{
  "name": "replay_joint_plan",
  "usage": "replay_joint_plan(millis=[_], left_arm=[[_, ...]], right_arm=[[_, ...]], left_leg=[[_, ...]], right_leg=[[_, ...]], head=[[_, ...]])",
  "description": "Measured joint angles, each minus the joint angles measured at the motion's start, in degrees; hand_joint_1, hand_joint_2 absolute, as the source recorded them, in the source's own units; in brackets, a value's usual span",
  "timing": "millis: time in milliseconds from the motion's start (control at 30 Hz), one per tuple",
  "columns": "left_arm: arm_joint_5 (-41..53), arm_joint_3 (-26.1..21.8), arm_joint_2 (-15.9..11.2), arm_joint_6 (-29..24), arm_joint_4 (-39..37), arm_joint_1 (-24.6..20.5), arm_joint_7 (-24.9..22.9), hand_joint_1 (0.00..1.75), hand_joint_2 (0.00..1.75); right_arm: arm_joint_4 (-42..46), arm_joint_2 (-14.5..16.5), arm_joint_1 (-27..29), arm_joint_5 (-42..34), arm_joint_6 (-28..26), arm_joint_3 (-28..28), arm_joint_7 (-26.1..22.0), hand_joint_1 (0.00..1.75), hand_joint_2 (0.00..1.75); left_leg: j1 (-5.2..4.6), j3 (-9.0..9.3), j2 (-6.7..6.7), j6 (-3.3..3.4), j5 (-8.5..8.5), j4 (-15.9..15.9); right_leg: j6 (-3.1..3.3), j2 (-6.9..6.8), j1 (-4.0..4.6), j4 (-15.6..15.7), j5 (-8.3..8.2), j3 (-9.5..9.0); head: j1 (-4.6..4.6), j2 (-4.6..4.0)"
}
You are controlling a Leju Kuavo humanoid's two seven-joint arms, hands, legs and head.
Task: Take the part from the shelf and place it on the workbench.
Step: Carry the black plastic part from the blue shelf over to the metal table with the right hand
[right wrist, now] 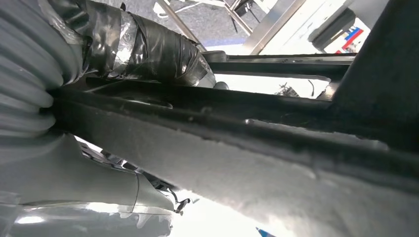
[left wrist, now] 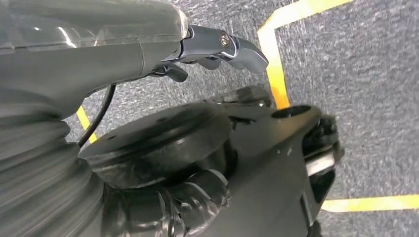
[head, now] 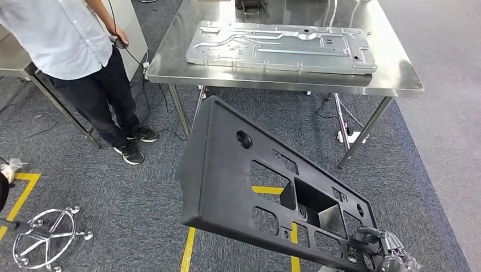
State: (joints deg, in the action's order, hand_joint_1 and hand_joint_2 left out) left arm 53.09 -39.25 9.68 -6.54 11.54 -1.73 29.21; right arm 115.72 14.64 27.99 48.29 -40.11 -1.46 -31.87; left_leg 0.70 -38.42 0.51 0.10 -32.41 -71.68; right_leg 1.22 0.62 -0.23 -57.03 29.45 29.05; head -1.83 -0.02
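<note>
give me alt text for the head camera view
The robot's right hand grips one end of a long black plastic panel, held tilted above grey carpet. Ahead, a steel workbench holds a flat metal plate; a person stands beside it.

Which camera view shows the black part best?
The head view: the whole black part, tilted above the floor, the right hand holding its corner. The right wrist view shows a close blurred edge; the left wrist view shows none of it.
</note>
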Motion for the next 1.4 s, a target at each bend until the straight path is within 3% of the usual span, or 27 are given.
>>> replay_joint_plan(millis=[33,100,133,267,400,467,500,600,633,733,800,833,900,933,967,1000,1067,1100,1133,1200,1300,1333,1400], left_arm=[[0.0,-0.1,0.0,0.0,0.0,0.0,0.0,0.0,1.75],[0.1,-0.1,-0.1,0.0,0.0,0.1,0.0,0.0,1.75],[0.1,-0.2,-0.1,0.0,0.0,0.1,0.0,0.0,1.75],[0.2,-0.2,-0.3,0.0,0.0,0.1,-0.1,0.0,1.75],[0.2,-0.2,-0.2,0.2,0.0,0.0,0.1,0.0,1.75],[0.2,-0.2,-0.2,0.2,0.0,0.0,0.1,0.0,1.75],[0.3,-0.2,-0.2,0.1,0.0,0.1,0.0,0.0,1.75],[0.4,-0.2,-0.2,-0.2,0.0,0.4,0.0,0.0,1.75],[0.4,-0.2,-0.2,-0.2,0.0,0.3,0.0,0.0,1.75],[0.5,-0.3,-0.2,-0.3,0.0,0.1,-0.1,0.0,1.75],[0.5,-0.3,-0.2,-0.2,0.0,0.0,-0.1,0.0,1.75],[0.5,-0.3,-0.2,-0.1,0.0,-0.1,-0.1,0.0,1.75],[0.7,-0.3,-0.2,-0.1,0.0,-0.1,-0.1,0.0,1.75],[0.8,-0.3,-0.2,-0.1,0.0,-0.1,-0.1,0.0,1.75],[0.8,-0.3,-0.2,-0.1,0.0,0.0,-0.1,0.0,1.75],[0.9,-0.3,-0.2,-0.1,0.0,0.1,-0.1,0.0,1.75],[0.9,-0.3,-0.2,-0.1,0.0,0.3,-0.1,0.0,1.75],[0.9,-0.3,-0.3,-0.1,0.0,0.3,-0.1,0.0,1.75],[0.9,-0.3,-0.4,-0.1,0.0,0.3,-0.1,0.0,1.75],[0.9,-0.3,-0.5,-0.1,0.0,0.3,-0.1,0.0,1.75],[0.9,-0.4,-0.4,-0.1,0.0,0.4,0.0,0.0,1.75],[0.9,-0.4,-0.4,-0.1,0.0,0.3,0.0,0.0,1.75],[0.9,-0.4,-0.4,-0.1,0.0,0.1,0.0,0.0,1.75]], right_arm=[[0.0,0.0,0.0,0.0,0.0,0.0,0.0,1.75,1.75],[-0.1,0.0,0.0,0.1,0.0,0.0,0.1,1.75,1.75],[-0.1,0.0,-0.1,0.1,0.0,-0.1,0.2,1.75,1.75],[-0.2,-0.2,-0.1,0.1,0.0,-0.2,0.4,1.75,1.75],[-0.3,-0.5,-0.3,-0.1,0.0,-0.3,0.5,1.75,1.75],[-0.3,-0.5,-0.3,-0.1,0.0,-0.3,0.6,1.75,1.75],[-0.3,-0.6,-0.3,-0.1,0.0,-0.3,0.6,1.75,1.75],[-0.5,-0.8,-0.3,-0.1,0.0,-0.3,0.7,1.75,1.75],[-0.6,-0.9,-0.3,-0.1,0.0,-0.3,0.7,1.75,1.75],[-0.6,-1.0,-0.2,-0.2,0.0,-0.3,0.7,1.75,1.75],[-0.6,-1.0,-0.2,-0.3,0.0,-0.4,0.7,1.75,1.75],[-0.6,-1.0,-0.3,-0.5,0.0,-0.4,0.6,1.75,1.75],[-0.6,-1.0,-0.4,-0.8,0.0,-0.4,0.6,1.75,1.75],[-0.6,-1.0,-0.4,-0.9,0.0,-0.4,0.6,1.75,1.75],[-0.6,-1.0,-0.4,-0.9,0.0,-0.4,0.6,1.75,1.75],[-0.6,-1.0,-0.4,-0.9,0.0,-0.4,0.6,1.75,1.75],[-0.6,-1.0,-0.4,-1.0,0.0,-0.5,0.6,1.75,1.75],[-0.7,-1.0,-0.4,-1.0,0.0,-0.5,0.6,1.75,1.75],[-0.7,-1.0,-0.4,-1.0,0.0,-0.5,0.6,1.75,1.75],[-0.7,-1.0,-0.5,-1.0,0.0,-0.5,0.6,1.75,1.75],[-0.7,-1.1,-0.5,-0.9,0.0,-0.5,0.5,1.75,1.75],[-0.6,-1.1,-0.6,-0.9,0.0,-0.6,0.5,1.75,1.75],[-0.6,-1.1,-0.6,-0.9,0.0,-0.6,0.5,1.75,1.75]], left_leg=[[-0.06,1.49,-0.06,0.3,2.66,3.9],[-0.33,4.42,-0.28,0.93,5.45,10.6],[-0.5,5.18,-0.38,1.21,5.59,12.2],[-0.33,6.68,-0.43,2.37,4.74,14.0],[-0.09,8.27,-0.34,3.14,3.95,14.5],[-0.09,8.35,-0.34,3.13,3.84,14.5],[-0.04,9.26,-0.33,2.93,3.17,14.5],[0.17,12.7,-0.3,1.88,0.32,14.5],[0.18,12.96,-0.28,1.48,-0.13,14.6],[0.15,13.65,-0.09,0.23,-0.33,14.3],[0.23,12.46,-0.13,-0.17,-0.25,10.8],[0.29,10.66,-0.17,-0.28,-0.96,7.6],[0.3,5.95,-0.21,-0.44,-4.02,0.6],[0.29,3.95,-0.21,-0.48,-5.46,-1.6],[0.26,2.67,-0.21,-0.36,-5.86,-2.1],[0.17,2.25,-0.22,-0.08,-4.87,-0.8],[-0.26,3.26,-0.27,1.14,0.7,5.6],[-0.63,3.8,-0.33,1.68,2.63,8.4],[-0.97,4.25,-0.49,2.09,3.63,10.4],[-1.38,4.73,-0.81,2.57,3.42,11.8],[-0.87,6.84,-0.79,3.29,4.96,13.4],[-0.7,7.39,-0.73,3.39,5.06,13.6],[-0.6,7.8,-0.73,3.45,4.65,13.8]], right_leg=[[-0.12,0.16,0.05,0.0,0.41,-0.54],[-0.59,0.34,0.27,-0.1,1.29,-1.23],[-0.9,0.37,0.29,0.0,1.6,-1.37],[-2.05,0.25,0.15,-1.6,1.89,-1.72],[-3.01,-0.02,-0.22,-10.7,5.85,3.51],[-3.1,-0.03,-0.29,-11.9,6.34,4.34],[-3.26,-0.15,-0.49,-11.3,5.02,5.3],[-3.37,-0.97,-0.83,-5.0,-2.12,7.27],[-2.97,-1.19,-0.57,-3.5,-3.3,7.04],[-1.49,-1.02,-0.22,-2.6,-3.38,6.43],[-0.66,-0.78,-0.41,-2.0,-2.91,5.17],[-0.31,-0.73,-0.44,-1.7,-2.61,4.54],[0.18,-0.65,-0.26,-1.6,-1.78,3.55],[0.28,-0.54,-0.13,-1.6,-1.33,3.04],[0.34,-0.38,0.04,-1.6,-0.85,2.42],[0.36,-0.21,0.22,-1.6,-0.36,1.71],[0.33,-0.01,0.55,-1.5,0.69,0.27],[0.18,0.08,0.67,-1.5,1.16,-0.27],[-0.1,0.15,0.69,-1.5,1.63,-0.62],[-0.83,0.29,0.64,-1.9,1.76,-1.34],[-1.77,0.12,0.63,-4.1,2.45,-1.39],[-2.11,0.03,0.54,-6.0,3.67,-0.46],[-2.84,-0.08,0.06,-12.1,6.83,3.4]], head=[[-0.01,0.0],[-0.03,0.0],[-0.04,0.0],[-0.07,0.0],[-0.17,0.0],[-0.17,0.0],[-0.16,0.0],[-0.19,0.0],[-0.21,0.0],[-0.2,0.01],[-0.17,0.01],[-0.15,0.01],[-0.12,0.01],[-0.13,0.01],[-0.12,0.01],[-0.12,0.01],[-0.14,0.0],[-0.23,0.0],[-0.26,0.0],[-0.34,0.0],[-0.36,0.0],[-0.4,0.0],[-0.47,0.0]])
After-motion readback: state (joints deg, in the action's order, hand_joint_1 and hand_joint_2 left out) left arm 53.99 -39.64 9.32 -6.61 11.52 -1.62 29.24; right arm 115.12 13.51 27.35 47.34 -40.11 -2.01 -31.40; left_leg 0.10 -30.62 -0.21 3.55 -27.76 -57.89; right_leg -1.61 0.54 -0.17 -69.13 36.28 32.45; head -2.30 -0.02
